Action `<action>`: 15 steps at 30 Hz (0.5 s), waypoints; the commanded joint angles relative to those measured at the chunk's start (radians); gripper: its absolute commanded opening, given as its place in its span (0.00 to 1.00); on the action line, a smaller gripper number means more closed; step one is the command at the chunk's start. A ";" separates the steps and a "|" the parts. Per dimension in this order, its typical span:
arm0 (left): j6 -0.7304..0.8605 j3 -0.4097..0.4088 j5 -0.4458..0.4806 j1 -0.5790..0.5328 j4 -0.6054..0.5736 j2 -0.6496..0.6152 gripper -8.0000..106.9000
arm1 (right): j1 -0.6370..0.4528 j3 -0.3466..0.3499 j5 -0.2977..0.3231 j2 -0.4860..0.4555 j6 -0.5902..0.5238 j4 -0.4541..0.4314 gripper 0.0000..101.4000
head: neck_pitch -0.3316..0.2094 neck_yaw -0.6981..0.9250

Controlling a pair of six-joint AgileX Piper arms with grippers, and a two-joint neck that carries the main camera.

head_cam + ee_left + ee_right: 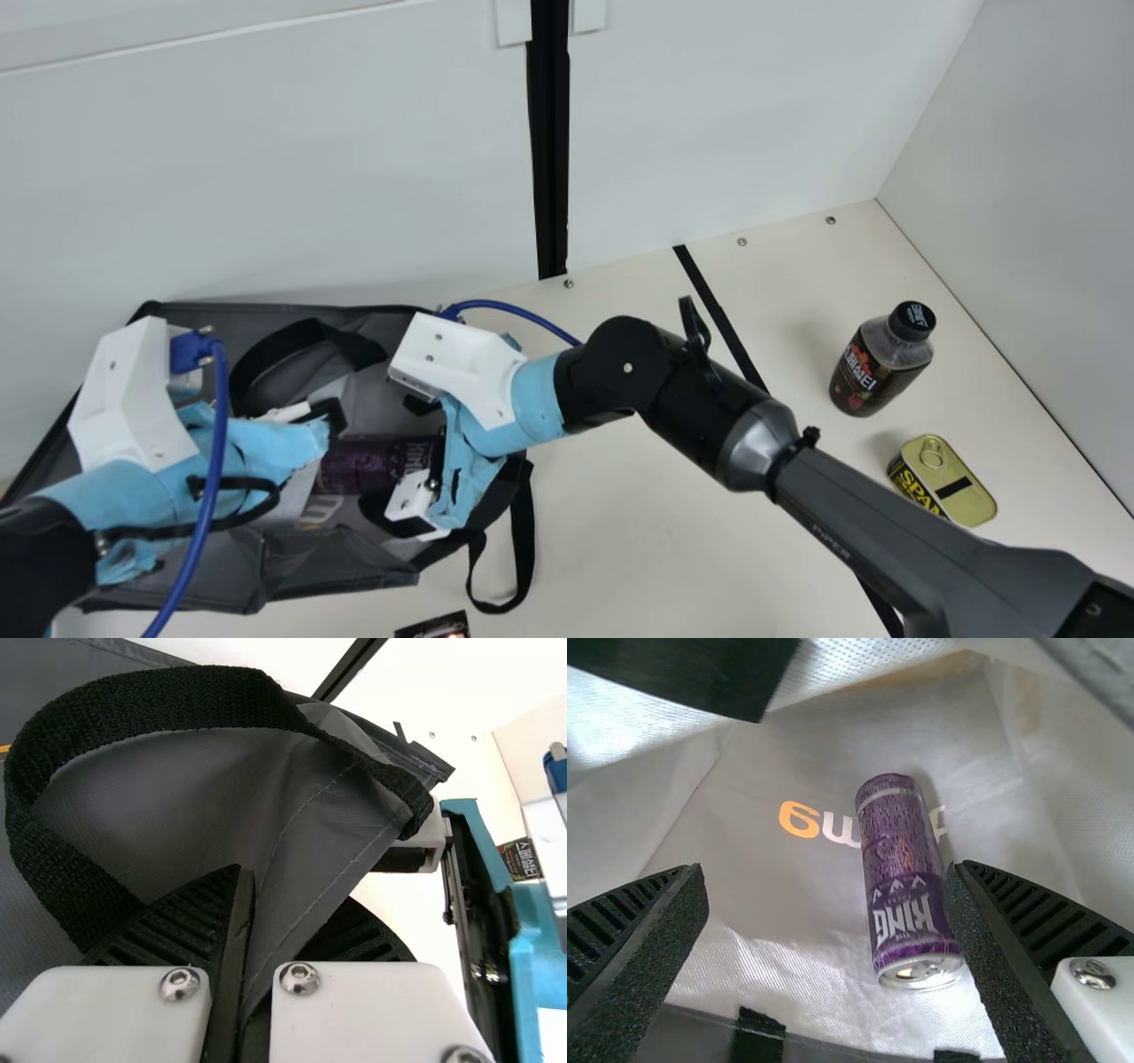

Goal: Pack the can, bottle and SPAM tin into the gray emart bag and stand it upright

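While the gray emart bag [337, 563] lies open on the table [638, 532] at the main view's left, its walls are creased and a black handle [359, 348] loops across it. Lying in the bag is the can [368, 465], slim and purple, with pale lettering and a silver end. Farther right, the bottle [877, 368] stands on the table, capped in black, its contents dark, its label dark with red and white. Just beside it sits the SPAM tin [943, 483], gold lid and pull ring up, yellow lettering on its dark side.

My left arm comes in from the main view's left edge; its gripper [326, 416] is over the bag, and in the left wrist view its fingers are closed on a fold of gray fabric. My right arm slants across the table from the lower right, its gripper [403, 465] at the bag, fingers wide apart; in the right wrist view the can lies between them, nearer one.

Count, left to right: one bag, one can, one bottle, one tin; two grippers.
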 commanded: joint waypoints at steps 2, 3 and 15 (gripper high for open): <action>0.000 0.000 0.000 0.000 0.000 0.000 0.00 | -0.014 -0.003 0.022 -0.009 -0.005 0.002 0.94 | -0.023 -0.002; 0.000 0.000 0.000 0.000 0.000 0.000 0.00 | -0.019 -0.003 0.031 -0.013 -0.008 0.003 0.94 | -0.023 -0.002; 0.000 0.000 0.000 0.000 0.000 0.000 0.00 | -0.120 -0.011 0.158 -0.066 -0.056 0.011 0.94 | -0.023 -0.002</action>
